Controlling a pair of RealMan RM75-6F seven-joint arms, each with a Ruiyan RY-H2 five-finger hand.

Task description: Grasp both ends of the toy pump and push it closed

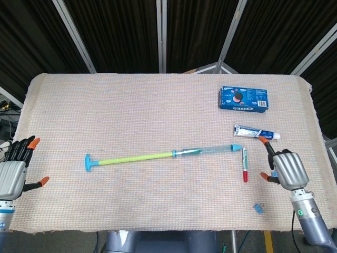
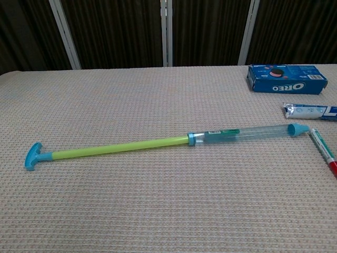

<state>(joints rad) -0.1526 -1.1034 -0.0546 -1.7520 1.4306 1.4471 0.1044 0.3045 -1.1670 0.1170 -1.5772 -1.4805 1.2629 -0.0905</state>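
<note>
The toy pump (image 1: 158,156) (image 2: 158,143) lies drawn out across the middle of the table. Its blue T-handle (image 1: 88,162) (image 2: 33,156) points left, and a yellow-green rod runs into the clear barrel (image 1: 210,150) (image 2: 242,134) with a blue cap (image 1: 237,147) (image 2: 296,128) at the right end. My left hand (image 1: 13,171) hovers at the table's left edge, fingers spread, far from the handle. To the right of the cap hangs my right hand (image 1: 284,167), fingers apart and holding nothing. Neither hand shows in the chest view.
A red-tipped marker (image 1: 244,164) (image 2: 322,149) lies just right of the pump's cap. Behind it are a toothpaste tube (image 1: 255,133) (image 2: 310,111) and a blue Oreo box (image 1: 243,98) (image 2: 287,79). A small blue piece (image 1: 258,208) sits near the front edge.
</note>
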